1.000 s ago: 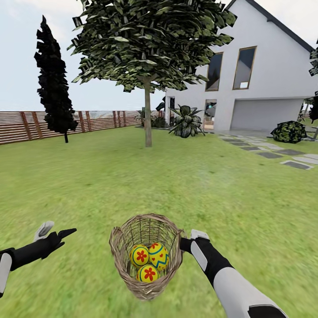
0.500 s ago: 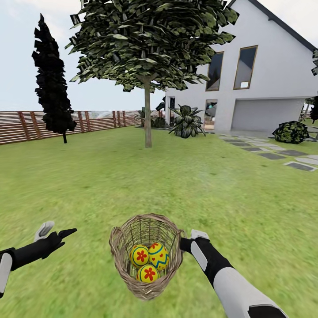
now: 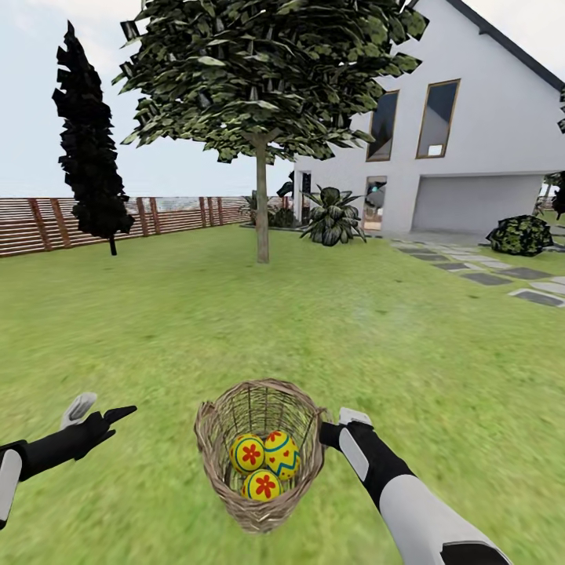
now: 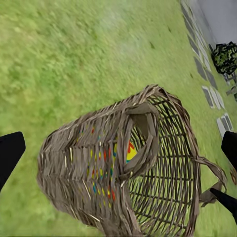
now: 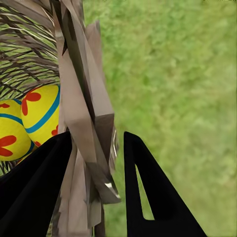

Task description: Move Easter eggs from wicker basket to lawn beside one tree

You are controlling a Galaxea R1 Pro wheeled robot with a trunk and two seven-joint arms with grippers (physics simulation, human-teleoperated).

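The wicker basket [image 3: 259,455] is showing tan-brown open weave. The three Easter eggs [image 3: 264,463] inside it are showing bright yellow shells with red flowers; one is also carrying a blue zigzag band. The lawn [image 3: 196,329] is presenting mottled green grass. The tree [image 3: 263,118] is displaying a grey-brown trunk under dark green leaves. The fence [image 3: 47,224] is showing brown horizontal slats. The house [image 3: 471,133] is showing white walls. Both arms are showing black gripper ends and white casing.

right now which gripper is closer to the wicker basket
Right. The right gripper grips the wicker basket by its rim, jaws astride the weave; the left gripper hangs open, well apart.
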